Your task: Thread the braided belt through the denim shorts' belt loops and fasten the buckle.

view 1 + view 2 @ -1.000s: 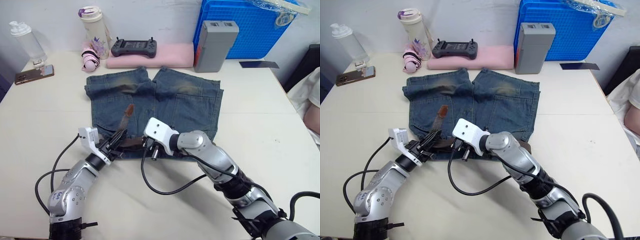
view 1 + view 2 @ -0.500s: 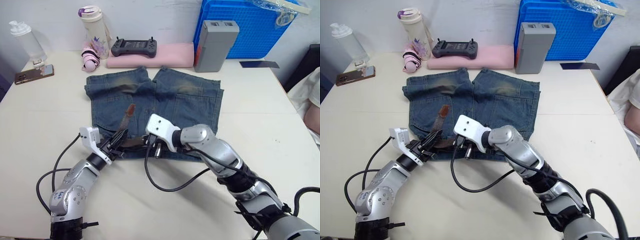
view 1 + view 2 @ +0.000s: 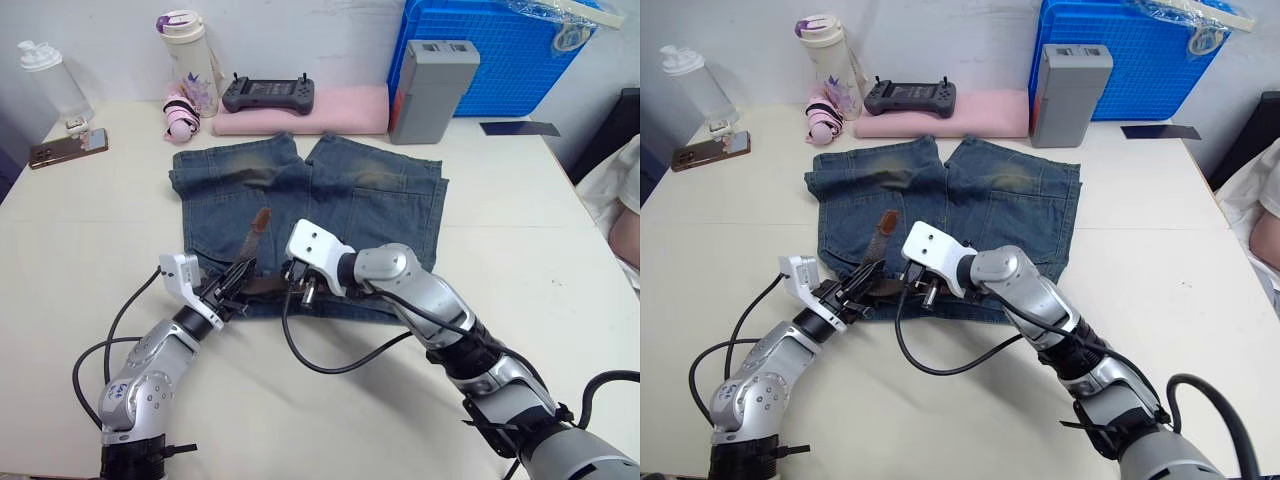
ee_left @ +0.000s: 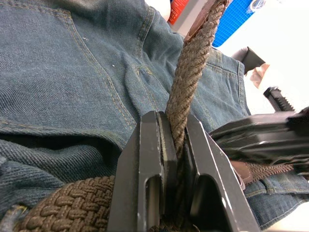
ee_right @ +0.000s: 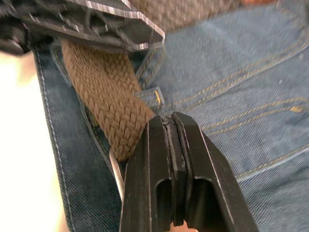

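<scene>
Left claw (image 4: 175, 145) pinching the braided belt (image 4: 190, 72) over the denim shorts (image 3: 340, 200). Right claw (image 5: 170, 130) pressing closed at the waistband, gripping nothing visible.

head stereo pair looks down over the table (image 3: 560, 250); wrist cameras sit close (both on the denim shorts (image 4: 72, 72)).

A pale cream, flat-topped counter (image 3: 80, 230) carried everything. Faded blue denim shorts (image 3: 340, 205) lay spread flat near its middle. Along the far edge stood a clear plastic bottle (image 3: 55, 82), a white tumbler with a floral print (image 3: 187, 55) and a grey rectangular box (image 3: 430, 90), with a folded pink cloth (image 3: 320, 112) between the last two. A dark smartphone (image 3: 67, 148) lay by the bottle, and a blue plastic crate (image 3: 500, 55) sat at the far right corner.
</scene>
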### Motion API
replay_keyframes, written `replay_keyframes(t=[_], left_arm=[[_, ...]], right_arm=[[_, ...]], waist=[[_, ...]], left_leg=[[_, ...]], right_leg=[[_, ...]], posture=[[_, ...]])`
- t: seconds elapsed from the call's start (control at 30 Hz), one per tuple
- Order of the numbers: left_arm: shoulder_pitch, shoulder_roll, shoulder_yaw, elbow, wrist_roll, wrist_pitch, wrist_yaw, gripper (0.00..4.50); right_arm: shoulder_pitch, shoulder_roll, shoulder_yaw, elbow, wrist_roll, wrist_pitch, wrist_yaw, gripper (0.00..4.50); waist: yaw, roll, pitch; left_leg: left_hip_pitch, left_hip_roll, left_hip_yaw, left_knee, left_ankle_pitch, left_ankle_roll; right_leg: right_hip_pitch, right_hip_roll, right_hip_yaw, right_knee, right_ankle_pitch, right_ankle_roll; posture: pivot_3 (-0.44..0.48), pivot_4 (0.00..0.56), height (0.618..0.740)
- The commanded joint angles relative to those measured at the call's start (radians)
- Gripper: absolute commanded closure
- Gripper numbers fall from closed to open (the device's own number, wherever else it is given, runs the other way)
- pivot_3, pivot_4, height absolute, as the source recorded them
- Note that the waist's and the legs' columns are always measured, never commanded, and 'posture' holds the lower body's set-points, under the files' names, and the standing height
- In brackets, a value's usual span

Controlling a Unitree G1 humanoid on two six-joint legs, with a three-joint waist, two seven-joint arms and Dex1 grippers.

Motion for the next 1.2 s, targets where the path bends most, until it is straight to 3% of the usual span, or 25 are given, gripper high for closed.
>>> replay_keyframes(t=[0.03, 0.6, 0.87, 1.2], left_arm=[[0.007, 0.008, 0.008, -0.019, -0.003, -0.007, 0.003, 4.5], [-0.002, 0.011, 0.002, -0.008, 0.002, -0.006, 0.003, 4.5], [0.004, 0.011, 0.0, -0.01, 0.004, -0.009, -0.002, 4.5], [0.008, 0.011, -0.002, -0.008, 0.008, -0.017, -0.012, 4.5]], right_arm=[[0.002, -0.014, 0.024, -0.029, -0.012, -0.025, 0.018, 4.47], [0.009, -0.065, 0.068, -0.101, -0.016, -0.021, 0.091, 4.47], [-0.054, -0.093, -0.009, -0.112, 0.038, 0.004, 0.157, 4.47], [-0.149, -0.1, 0.007, 0.055, 0.054, -0.08, 0.263, 4.47]], waist=[[0.0, 0.0, 0.0], [0.0, 0.0, 0.0], [0.0, 0.0, 0.0], [0.0, 0.0, 0.0]], left_leg=[[0.0, 0.0, 0.0, 0.0, 0.0, 0.0], [0.0, 0.0, 0.0, -0.003, 0.0, 0.0], [0.0, 0.0, 0.0, -0.003, 0.0, 0.0], [0.0, 0.0, 0.0, -0.004, 0.001, 0.0]], right_leg=[[0.0, 0.0, 0.0, 0.0, 0.0, 0.0], [0.0, 0.0, 0.0, -0.002, 0.0, 0.0], [0.0, 0.0, 0.0, -0.002, 0.0, 0.0], [0.0, 0.0, -0.001, -0.003, 0.0, 0.0]], posture=[[0.0, 0.15, 0.712], [0.0, 0.15, 0.712], [0.0, 0.15, 0.712], [0.0, 0.15, 0.712]])
